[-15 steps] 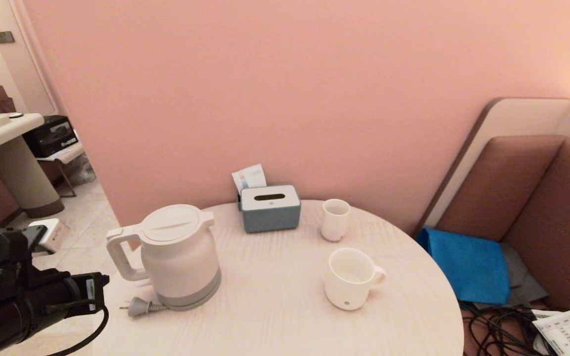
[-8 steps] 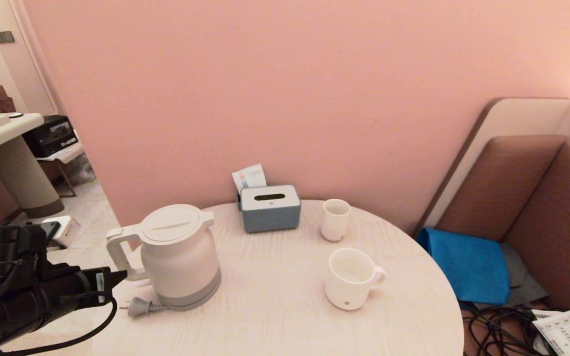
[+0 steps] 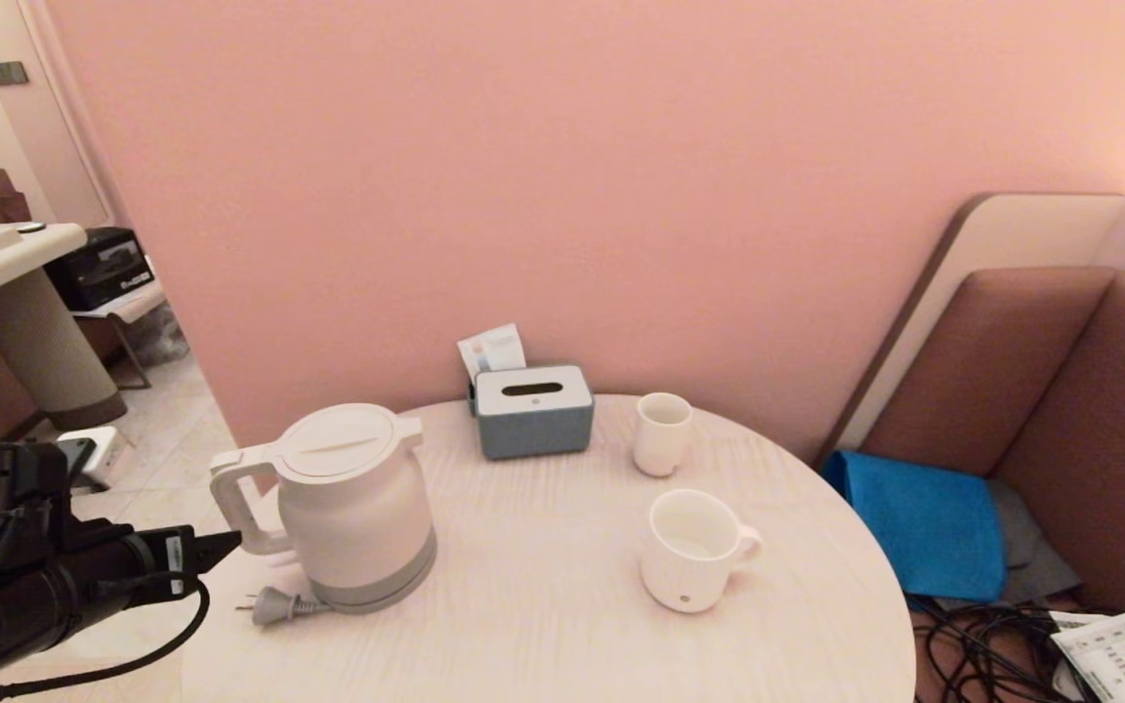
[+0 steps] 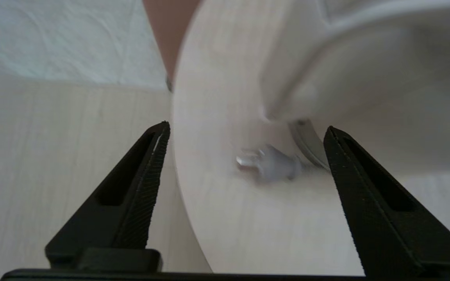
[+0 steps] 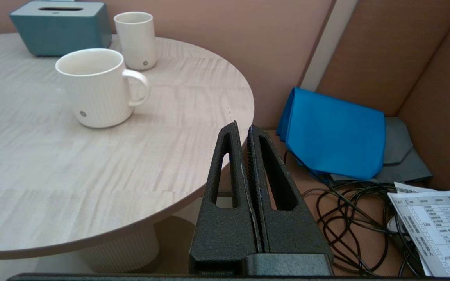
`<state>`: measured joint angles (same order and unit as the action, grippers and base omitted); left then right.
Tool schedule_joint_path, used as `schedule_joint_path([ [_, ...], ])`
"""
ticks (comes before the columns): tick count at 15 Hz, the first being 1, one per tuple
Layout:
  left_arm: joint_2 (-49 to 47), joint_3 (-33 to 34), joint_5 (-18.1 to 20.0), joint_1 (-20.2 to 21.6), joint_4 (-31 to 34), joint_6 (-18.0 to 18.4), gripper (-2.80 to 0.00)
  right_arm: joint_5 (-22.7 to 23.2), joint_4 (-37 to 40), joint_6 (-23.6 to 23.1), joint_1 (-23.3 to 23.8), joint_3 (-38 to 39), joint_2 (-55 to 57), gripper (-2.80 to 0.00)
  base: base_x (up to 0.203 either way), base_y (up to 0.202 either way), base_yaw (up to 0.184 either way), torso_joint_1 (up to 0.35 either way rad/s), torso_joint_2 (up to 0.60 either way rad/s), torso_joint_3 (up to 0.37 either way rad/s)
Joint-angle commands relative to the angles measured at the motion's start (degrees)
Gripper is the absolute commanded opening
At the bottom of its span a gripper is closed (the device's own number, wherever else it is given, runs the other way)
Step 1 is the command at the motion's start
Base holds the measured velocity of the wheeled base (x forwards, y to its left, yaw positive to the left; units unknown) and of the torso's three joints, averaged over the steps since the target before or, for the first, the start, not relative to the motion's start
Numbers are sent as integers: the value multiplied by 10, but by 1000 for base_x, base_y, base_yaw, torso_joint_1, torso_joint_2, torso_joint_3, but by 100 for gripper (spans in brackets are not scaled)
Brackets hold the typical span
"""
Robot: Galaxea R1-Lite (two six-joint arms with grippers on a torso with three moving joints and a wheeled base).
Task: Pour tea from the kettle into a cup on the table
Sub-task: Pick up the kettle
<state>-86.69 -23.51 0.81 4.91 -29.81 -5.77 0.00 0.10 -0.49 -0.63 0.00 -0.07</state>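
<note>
The white kettle [image 3: 353, 503] stands on its grey base at the left of the round table [image 3: 543, 625], its loop handle [image 3: 233, 508] facing left. My left gripper [image 3: 226, 540] hovers just off the table's left edge, close beside the handle's lower part and not touching it. In the left wrist view the gripper [image 4: 246, 130] is open with nothing between its fingers, and the kettle [image 4: 365, 58] looms blurred ahead. The ribbed mug [image 3: 694, 552] sits right of centre, handle to the right. My right gripper [image 5: 242, 127] is shut and empty, well above table height near the table's right edge.
A grey plug [image 3: 274, 607] on its cord lies in front of the kettle. A blue-grey tissue box [image 3: 533, 410] and a small handleless cup [image 3: 662, 433] stand at the back. Right of the table are a sofa, a blue cloth [image 3: 924, 522], black cables [image 3: 982, 654] and papers.
My left arm pushed forward toward the kettle's handle, then eased back slightly and a little lower. Kettle, mug and right arm have not moved.
</note>
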Motion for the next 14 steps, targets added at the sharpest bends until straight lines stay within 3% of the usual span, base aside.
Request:
schedule_joint_path([
  [1, -38, 16, 1, 20, -61, 10, 0, 0, 0, 0, -1, 0, 1, -280, 0, 0, 0, 0, 0, 0],
  [4, -68, 27, 11, 20, -119, 12, 0, 0, 0, 0, -1, 0, 1, -280, 0, 0, 0, 0, 0, 0],
  [14, -88, -18, 29, 16, -120, 12, 0, 0, 0, 0, 0, 0, 1, -280, 0, 0, 0, 0, 0, 0],
])
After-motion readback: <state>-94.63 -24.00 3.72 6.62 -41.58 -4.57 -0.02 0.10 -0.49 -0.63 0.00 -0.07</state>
